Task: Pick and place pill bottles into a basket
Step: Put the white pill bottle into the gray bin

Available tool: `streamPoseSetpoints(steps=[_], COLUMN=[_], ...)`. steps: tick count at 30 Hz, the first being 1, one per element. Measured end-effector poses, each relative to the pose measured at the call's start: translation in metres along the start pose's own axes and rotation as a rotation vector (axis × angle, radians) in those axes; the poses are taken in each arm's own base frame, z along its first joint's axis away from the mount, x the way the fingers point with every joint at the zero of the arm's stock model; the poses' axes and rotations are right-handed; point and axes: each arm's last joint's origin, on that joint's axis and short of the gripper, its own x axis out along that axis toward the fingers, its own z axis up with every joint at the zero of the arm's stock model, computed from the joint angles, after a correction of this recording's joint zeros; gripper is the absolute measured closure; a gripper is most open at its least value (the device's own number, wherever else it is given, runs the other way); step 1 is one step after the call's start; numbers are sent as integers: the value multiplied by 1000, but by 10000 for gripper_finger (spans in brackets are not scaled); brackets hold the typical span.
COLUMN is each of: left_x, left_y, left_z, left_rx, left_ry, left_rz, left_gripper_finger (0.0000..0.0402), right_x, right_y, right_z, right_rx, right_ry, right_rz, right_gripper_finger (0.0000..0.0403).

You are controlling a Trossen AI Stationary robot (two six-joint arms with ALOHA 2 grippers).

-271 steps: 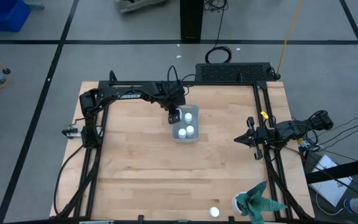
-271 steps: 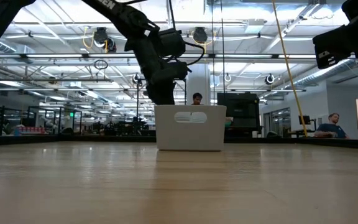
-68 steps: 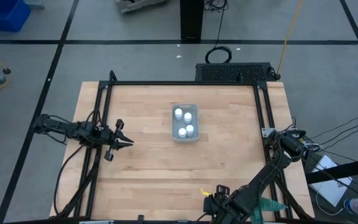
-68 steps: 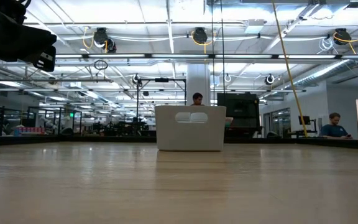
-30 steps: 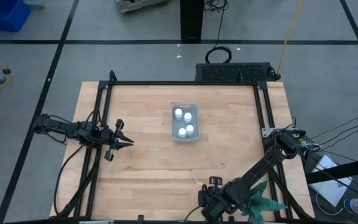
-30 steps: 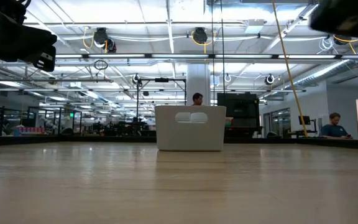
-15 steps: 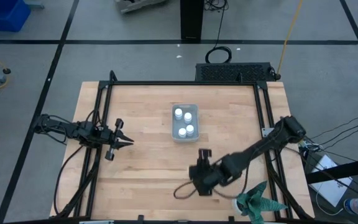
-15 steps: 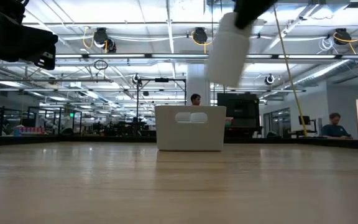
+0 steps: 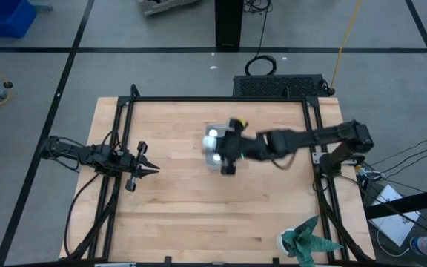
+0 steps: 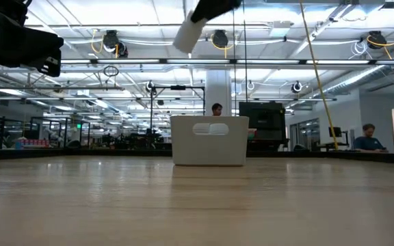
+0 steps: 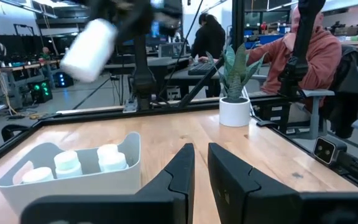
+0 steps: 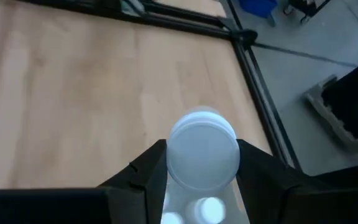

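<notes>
The basket (image 9: 208, 148), a pale tray, stands at the middle of the table; in the low view it shows as a white box (image 10: 209, 140). Four white pill bottles (image 11: 67, 163) stand upright in it. My right gripper (image 9: 227, 152) is above the basket, shut on another pill bottle (image 10: 190, 31), which also shows in the left wrist view (image 11: 89, 50). My left gripper (image 9: 154, 169) waits nearly shut near the table's left edge, well off the basket, touching nothing. My right gripper pinches the pill bottle between its two fingers (image 12: 149, 167), one on each side just under the round cap (image 12: 202, 152). The fingers come from above, slanting down. The bottle hangs tilted below them (image 11: 79, 59), lifted clear over the basket.
A green spiky plant in a white pot (image 9: 306, 241) stands at the near right corner. A black mesh pad (image 9: 279, 85) lies past the far edge. Black frame rails (image 9: 124, 185) run along the table's sides. A person in a pink hoodie (image 11: 316, 56) sits beyond the table.
My right gripper has swung from the table's near edge toward the far edge and up, carrying the pill bottle lifted clear, until it stands over the basket. The bottle has tipped from nearly upright to slanting.
</notes>
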Motion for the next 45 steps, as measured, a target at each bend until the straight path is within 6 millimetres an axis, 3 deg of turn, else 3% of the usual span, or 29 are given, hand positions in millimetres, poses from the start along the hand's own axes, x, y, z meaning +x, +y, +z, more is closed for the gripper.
streamPoseSetpoints(steps=[6, 13, 20, 25, 31, 45], left_x=[0, 0, 0, 0, 1, 1], left_y=[0, 0, 0, 0, 0, 0], left_z=[0, 1, 2, 2, 2, 1], left_rx=[-1, -1, -2, -2, -1, -1], left_ry=[-3, -11, -20, -22, -16, -14], left_rz=[0, 1, 6, 5, 5, 5], left_gripper_finger=[350, 350, 350, 350, 350, 350], right_x=[33, 50, 64, 84, 109, 144], right_y=[-46, -70, -74, -80, -76, -66], right_z=[-10, -18, -4, -6, -14, -28], right_rx=[36, 83, 61, 60, 22, -11], right_ry=[63, 127, 296, 464, 515, 543], right_rz=[59, 167, 233, 304, 340, 407], right_gripper_finger=[254, 254, 254, 254, 254, 254])
